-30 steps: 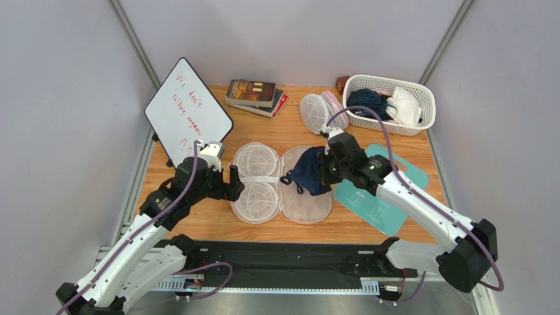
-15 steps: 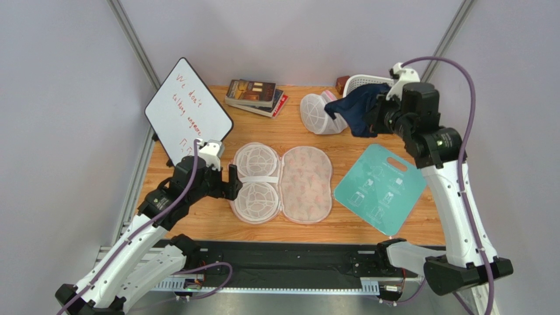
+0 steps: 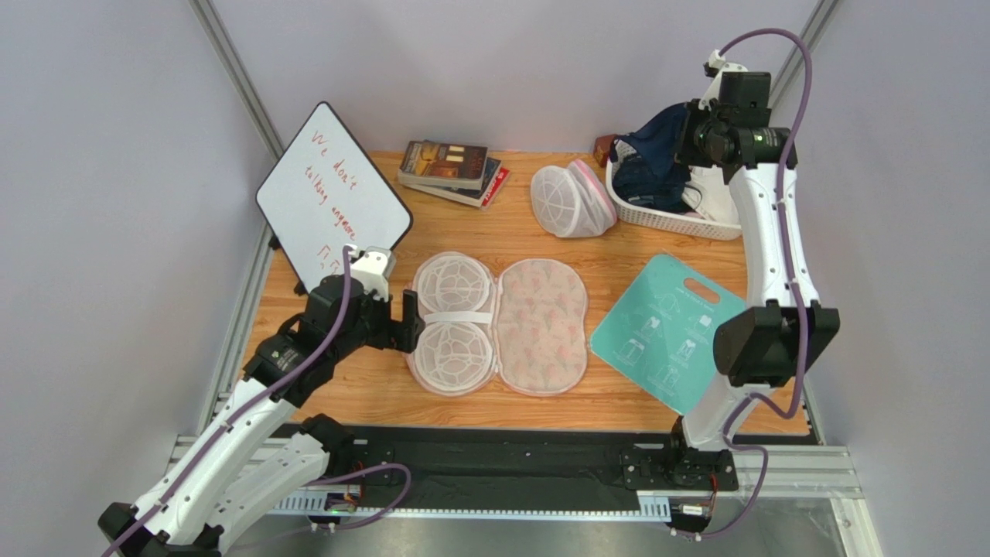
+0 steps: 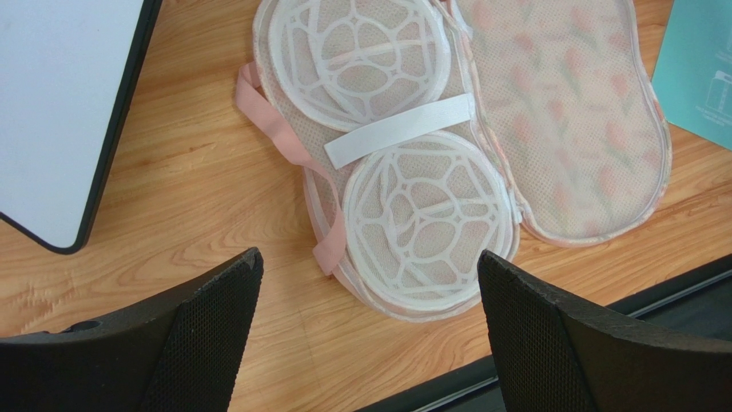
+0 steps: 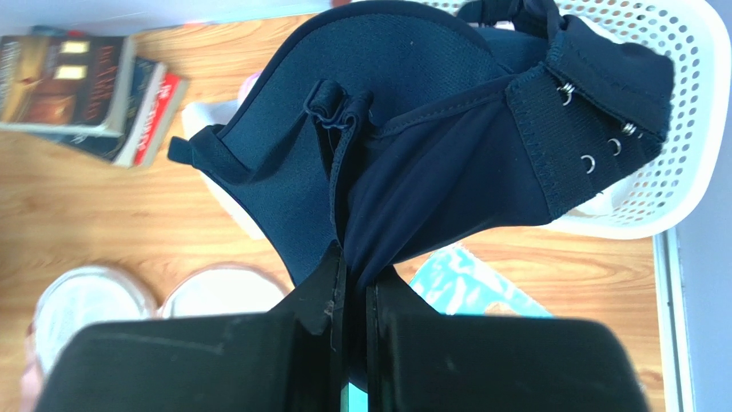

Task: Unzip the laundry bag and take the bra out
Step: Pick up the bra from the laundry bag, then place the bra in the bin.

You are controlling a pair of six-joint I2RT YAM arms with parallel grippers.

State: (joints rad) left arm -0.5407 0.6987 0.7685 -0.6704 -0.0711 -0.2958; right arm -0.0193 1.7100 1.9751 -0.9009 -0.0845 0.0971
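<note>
While the right pincer (image 5: 350, 262) grips the bra (image 5: 412, 163), left pincer (image 4: 368, 264) gapes.

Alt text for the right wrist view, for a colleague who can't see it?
The shut right gripper pinches a navy bra, held up with a white basket behind it. Beyond lie the wooden table, stacked books and a teal mat.

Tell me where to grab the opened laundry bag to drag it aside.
Best bet: grip the pink strap on the laundry bag's left edge, coming in from the left with the open left claw. The bag lies flat and open, but the strap loops out beyond it, nearest that claw.
</note>
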